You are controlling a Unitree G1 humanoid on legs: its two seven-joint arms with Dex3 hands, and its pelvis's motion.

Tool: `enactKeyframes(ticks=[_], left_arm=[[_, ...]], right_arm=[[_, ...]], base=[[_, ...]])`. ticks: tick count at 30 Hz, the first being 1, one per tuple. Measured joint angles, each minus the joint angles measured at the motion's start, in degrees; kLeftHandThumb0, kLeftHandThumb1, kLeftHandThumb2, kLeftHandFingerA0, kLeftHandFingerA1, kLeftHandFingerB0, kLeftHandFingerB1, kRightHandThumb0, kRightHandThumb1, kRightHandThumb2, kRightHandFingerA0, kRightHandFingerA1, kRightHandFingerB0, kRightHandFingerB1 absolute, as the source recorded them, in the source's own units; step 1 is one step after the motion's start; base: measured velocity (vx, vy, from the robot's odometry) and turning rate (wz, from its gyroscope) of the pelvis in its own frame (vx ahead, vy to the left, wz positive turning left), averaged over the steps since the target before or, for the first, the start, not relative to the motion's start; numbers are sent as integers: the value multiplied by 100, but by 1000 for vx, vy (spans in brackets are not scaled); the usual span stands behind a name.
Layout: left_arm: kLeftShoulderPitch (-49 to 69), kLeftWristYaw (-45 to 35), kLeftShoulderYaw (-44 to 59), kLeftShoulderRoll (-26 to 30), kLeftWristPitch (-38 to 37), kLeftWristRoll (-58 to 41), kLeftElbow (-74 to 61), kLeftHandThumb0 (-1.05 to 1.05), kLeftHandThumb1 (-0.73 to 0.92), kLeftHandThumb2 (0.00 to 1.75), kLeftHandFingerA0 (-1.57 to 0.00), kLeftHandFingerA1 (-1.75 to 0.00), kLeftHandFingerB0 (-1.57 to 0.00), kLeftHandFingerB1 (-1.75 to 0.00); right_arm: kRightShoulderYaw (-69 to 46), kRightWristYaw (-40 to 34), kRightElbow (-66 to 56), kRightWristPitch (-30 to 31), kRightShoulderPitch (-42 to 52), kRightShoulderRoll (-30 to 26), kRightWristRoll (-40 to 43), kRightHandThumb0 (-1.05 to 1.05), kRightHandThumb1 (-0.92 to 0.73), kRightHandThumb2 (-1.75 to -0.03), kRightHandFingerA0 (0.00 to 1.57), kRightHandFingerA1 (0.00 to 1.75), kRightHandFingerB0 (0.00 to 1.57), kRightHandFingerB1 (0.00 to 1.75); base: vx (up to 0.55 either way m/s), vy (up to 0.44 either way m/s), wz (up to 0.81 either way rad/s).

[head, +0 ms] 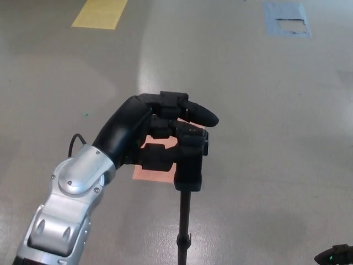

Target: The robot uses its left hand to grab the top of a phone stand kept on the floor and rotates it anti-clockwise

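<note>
While the left hand (160,132) is wrapping its fingers (196,113) over the top of the phone stand (190,160), the thumb is pressing in from the side nearer the forearm, so the hand is closing on the stand's black clamp head, though whether the grip is fully tight is hard to tell; the stand is rising upright from the grey floor (265,110), its thin pole (185,221) running down below the head toward the lower edge of the view; just behind the head, a salmon-coloured patch (157,172) is lying flat on the floor; far beyond the stand, a yellow marking (100,12) and a blue taped square (287,19) are showing; the right hand is just showing at the lower-right corner. The stand is looking light, rigid and top-heavy on a slim pole, so it is probably tipping easily; holding the blocky head squarely and twisting about the pole's axis seems wisest.
</note>
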Motion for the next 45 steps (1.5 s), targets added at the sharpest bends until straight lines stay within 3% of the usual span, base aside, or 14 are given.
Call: enactKeyframes(ticks=[20,21,22,23,35,39,40,45], left_arm=[[-342,-139,466,-163,1380,-746,73,-18,67,60,-89,-65,-78,-54],[-365,-139,490,-176,1465,-788,80,-17,69,60,-87,-65,-79,-54],[-381,-138,508,-185,1525,-818,85,-17,69,60,-87,-65,-79,-54],[-403,-138,530,-195,1597,-855,94,-16,69,60,-87,-65,-80,-54],[-611,-129,810,-337,2287,-1198,232,-13,72,61,-87,-70,-76,-54],[-665,-126,892,-359,2503,-1306,265,-12,74,62,-81,-77,-68,-49],[-678,-125,908,-366,2548,-1326,275,-11,74,61,-79,-78,-67,-48],[-699,-117,996,-409,2811,-1478,280,-11,73,61,-82,-77,-73,-51]], right_arm=[[2,0,0,0,-73,2,-1,-50,-81,-65,67,49,37,34],[2,0,0,0,-82,2,-1,-55,-68,-93,59,61,30,47],[2,0,0,0,-89,2,-1,-55,-68,-93,59,61,30,47],[2,0,0,0,-98,2,-1,-51,-81,-65,66,51,37,34],[3,1,0,0,-210,2,-1,-50,-82,-65,66,48,37,33],[11,2,2,1,-225,2,-2,-50,-82,-65,66,49,37,34],[14,2,3,1,-228,2,-3,-54,-75,-69,65,51,34,36],[27,4,10,1,-234,2,-8,-51,-82,-65,67,49,37,33]], base=[[0,0,0],[0,0,0],[0,0,0],[0,0,0],[0,0,0],[0,0,0],[0,0,0],[0,0,0]])
